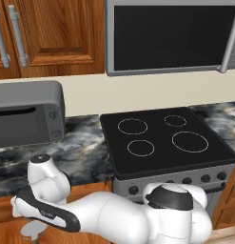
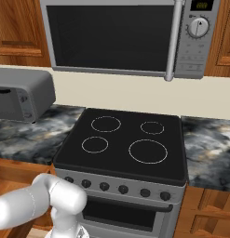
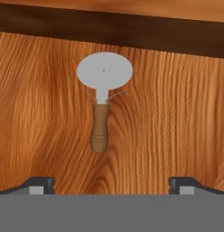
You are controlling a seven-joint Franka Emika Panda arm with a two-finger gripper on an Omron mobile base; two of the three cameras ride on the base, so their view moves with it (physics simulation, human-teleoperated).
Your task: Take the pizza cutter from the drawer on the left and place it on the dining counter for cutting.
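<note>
Pizza cutter (image 3: 102,97) lies flat in the drawer (image 3: 177,118) ahead of the wide-spread, empty gripper (image 3: 111,185), handle pointing toward it.

1. A black stove (image 1: 166,140) with four ring-marked burners sat centre, a row of dark knobs (image 2: 114,188) along its front.
2. A grey microwave (image 2: 125,37) hung above the stove.
3. A grey toaster oven (image 1: 27,114) stood left of the stove on the marbled worktop (image 1: 83,152).
4. Reddish wooden cabinet doors (image 1: 52,35) hung above the toaster oven.
</note>
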